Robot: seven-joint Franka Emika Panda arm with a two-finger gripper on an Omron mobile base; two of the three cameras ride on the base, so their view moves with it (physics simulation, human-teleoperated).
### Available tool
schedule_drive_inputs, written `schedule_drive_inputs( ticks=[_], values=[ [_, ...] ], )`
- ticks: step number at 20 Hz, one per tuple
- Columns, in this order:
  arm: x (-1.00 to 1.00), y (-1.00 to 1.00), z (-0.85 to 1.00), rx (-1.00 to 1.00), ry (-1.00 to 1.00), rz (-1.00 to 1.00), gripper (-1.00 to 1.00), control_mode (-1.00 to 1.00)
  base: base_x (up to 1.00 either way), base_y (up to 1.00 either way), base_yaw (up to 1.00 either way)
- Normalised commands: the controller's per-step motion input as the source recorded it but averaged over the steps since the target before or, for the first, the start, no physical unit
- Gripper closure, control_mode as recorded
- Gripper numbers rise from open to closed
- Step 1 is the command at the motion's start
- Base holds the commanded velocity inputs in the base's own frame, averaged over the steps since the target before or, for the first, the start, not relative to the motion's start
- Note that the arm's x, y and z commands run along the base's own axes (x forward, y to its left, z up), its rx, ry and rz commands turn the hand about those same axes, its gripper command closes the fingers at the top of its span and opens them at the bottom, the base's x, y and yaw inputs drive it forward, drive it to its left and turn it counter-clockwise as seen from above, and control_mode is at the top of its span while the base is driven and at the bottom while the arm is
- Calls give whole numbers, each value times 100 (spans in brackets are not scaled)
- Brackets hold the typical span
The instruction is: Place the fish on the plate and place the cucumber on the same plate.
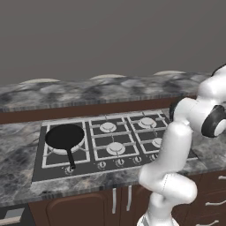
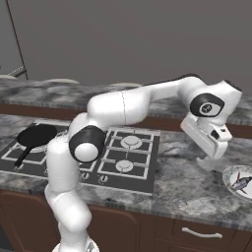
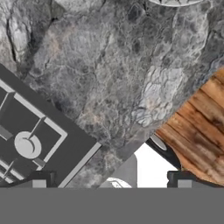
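Fish already lies on the plate at the right counter edge; cucumber location cannot be told, so the risk I judge is a search sweep knocking the plate off. Gripper hovers over bare counter, fingers apart, holding nothing. Grey marble counter, black hob with frying pan, plain grey wall

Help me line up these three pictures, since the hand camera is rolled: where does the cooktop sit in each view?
Left base view: the cooktop spans the middle, left of the arm.
Right base view: the cooktop lies left of centre, partly behind the arm.
Hand view: the cooktop's corner fills the lower left, with one burner.
Shared landmark: the grey marbled counter bordering it; the black frying pan marks its left end in both base views.
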Motion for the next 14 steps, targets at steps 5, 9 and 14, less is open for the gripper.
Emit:
schedule_drive_inputs(
  ticks=[5,9,14],
  values=[
    [-1,80,1,-28,-5,4,-100,-100,0,0,0],
    [0,60,17,-3,1,2,-100,-100,0,0,0],
    [1,24,42,0,11,3,-100,-100,0,0,0]
  ],
)
